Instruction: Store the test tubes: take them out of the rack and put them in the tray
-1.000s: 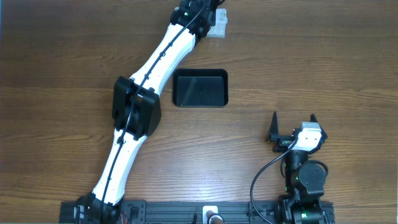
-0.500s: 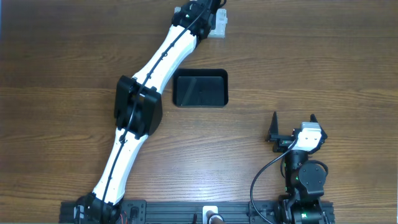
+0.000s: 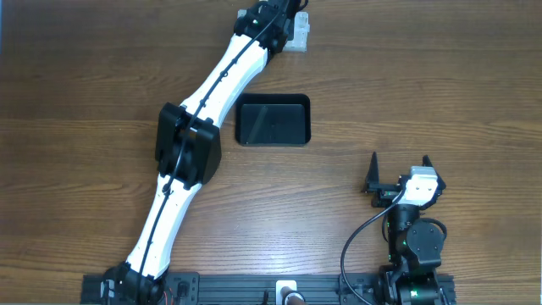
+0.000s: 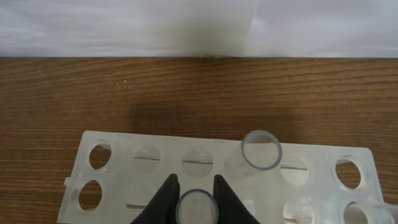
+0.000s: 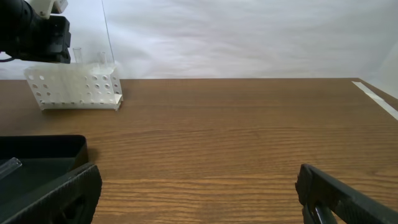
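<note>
The clear plastic rack (image 3: 298,36) stands at the table's far edge, also seen as the rack (image 4: 124,163) and the rack (image 5: 74,87). Two test tubes stand upright in it. My left gripper (image 4: 195,182) hangs over the rack, shut on a third test tube (image 4: 197,205) that sits in a hole; from above the left gripper (image 3: 284,17) hides most of the rack. The black tray (image 3: 273,119) lies nearer the middle, and a clear tube end (image 5: 9,165) shows inside the tray (image 5: 43,155). My right gripper (image 3: 400,167) rests open near the front right, nothing in it.
The left arm (image 3: 203,110) stretches diagonally across the table past the tray's left side. A white wall (image 5: 249,37) rises just behind the rack. Bare wood lies between the tray and the right gripper.
The left arm's elbow has shifted very slightly to the right; its gripper stays over the rack. The right arm has not moved.
</note>
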